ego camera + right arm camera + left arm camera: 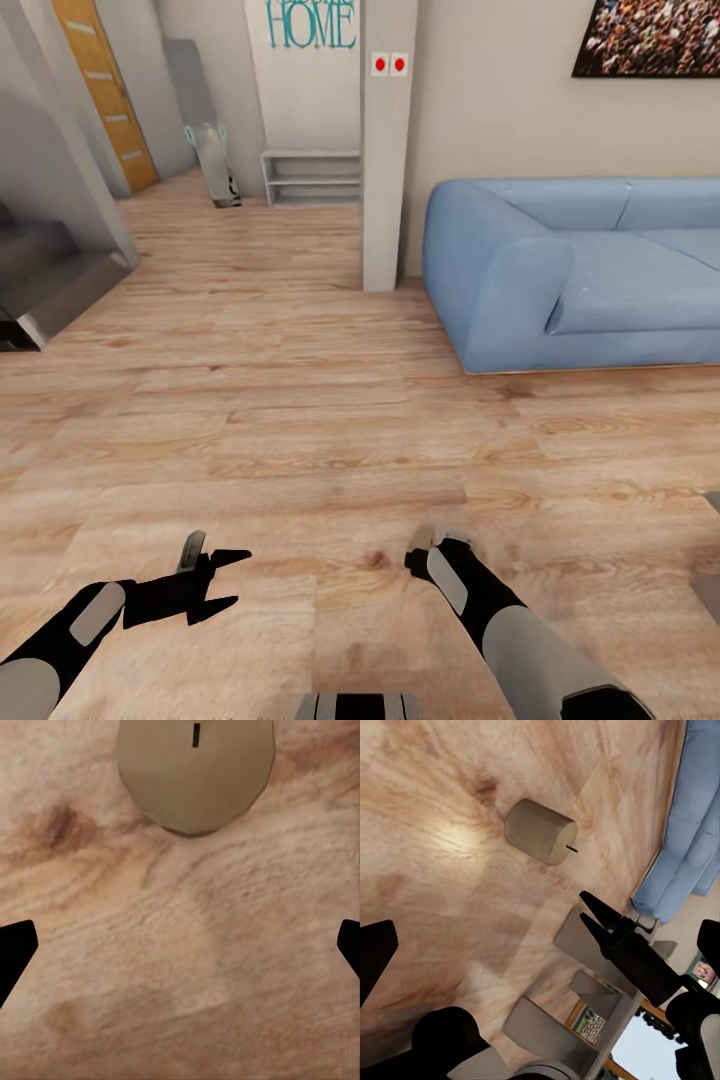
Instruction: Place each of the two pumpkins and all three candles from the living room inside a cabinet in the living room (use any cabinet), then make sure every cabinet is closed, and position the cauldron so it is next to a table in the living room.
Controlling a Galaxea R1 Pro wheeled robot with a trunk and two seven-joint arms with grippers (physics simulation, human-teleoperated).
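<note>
One candle [195, 772] stands on the bare floor [330, 420], just ahead of the right gripper [180, 945], jaws wide, empty. Left gripper [215, 580] open, empty. Candle not yet grasped; judged early, nothing visibly stowed.

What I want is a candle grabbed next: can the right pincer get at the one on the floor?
Probably yes: the candle sits on bare floor just beyond the open right pincer, nothing between them.

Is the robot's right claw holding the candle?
No, the right gripper is wide open above the wood floor, and the candle stands untouched beyond its fingertips.
</note>
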